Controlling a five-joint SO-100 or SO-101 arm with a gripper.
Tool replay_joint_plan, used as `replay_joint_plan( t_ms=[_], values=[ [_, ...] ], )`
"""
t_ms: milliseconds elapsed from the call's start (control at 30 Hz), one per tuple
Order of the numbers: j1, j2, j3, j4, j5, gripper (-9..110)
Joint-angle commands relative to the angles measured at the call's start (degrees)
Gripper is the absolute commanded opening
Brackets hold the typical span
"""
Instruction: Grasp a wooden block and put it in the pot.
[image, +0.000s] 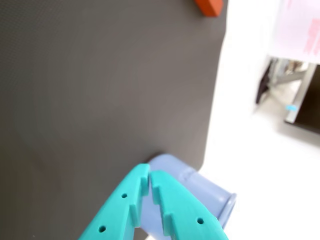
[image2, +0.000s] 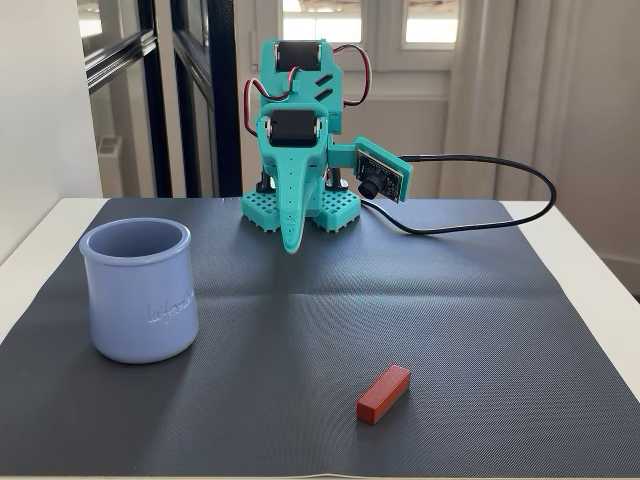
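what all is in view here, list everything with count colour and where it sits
wooden block: one, red-brown, lying flat on the mat at front right in the fixed view, apart from everything else
pot: one, pale lavender-blue with faint script on its side, upright on the left of the mat in the fixed view
mat: one, dark grey, covering most of the table
table: one, white, showing around the mat edges
cable: one, black, looping over the mat's back right from the camera module
camera module: one, dark board on the arm's wrist
arm: one, teal, folded at the back of the mat
gripper: one, teal, fingertips together, empty, pointing down at the mat
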Motion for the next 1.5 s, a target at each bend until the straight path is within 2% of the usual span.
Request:
replay_joint_plan(
  t_ms=[0,1000,1233,1467],
  values=[
    [-0.26,0.44,-0.35,0.0,-0.26,0],
    [-0.35,0.0,-2.02,-0.18,0.18,0],
    [-0.53,-18.98,-17.93,-0.09,0.26,0],
    [-5.89,-42.98,-40.34,0.26,0.26,0]
  ],
)
